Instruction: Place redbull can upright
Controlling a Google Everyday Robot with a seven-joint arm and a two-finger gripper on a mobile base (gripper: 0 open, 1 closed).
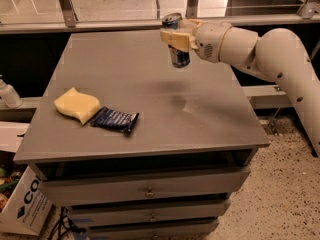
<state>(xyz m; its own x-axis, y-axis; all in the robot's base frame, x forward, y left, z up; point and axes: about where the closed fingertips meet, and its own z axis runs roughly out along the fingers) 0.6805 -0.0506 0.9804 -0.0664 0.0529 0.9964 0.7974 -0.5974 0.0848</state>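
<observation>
Grey cabinet top was your work surface. Your gripper sat above its far right part, fingers clamped on the redbull can. Can hung clear of the top, long axis near vertical, silver rim up, slight tilt. Label text unreadable. Near left: yellow sponge touching a dark blue wrapper. Floor box read "CO".

**Hidden or Cut Off**

The gripper, in the upper centre of the frame, clasps the redbull can. Its near finger covers the can's middle band, and the far finger is hidden behind the can. The can's print is too blurred to read. The arm runs off the right edge. A bottle and a cardboard box are cut off at the left edge.
</observation>
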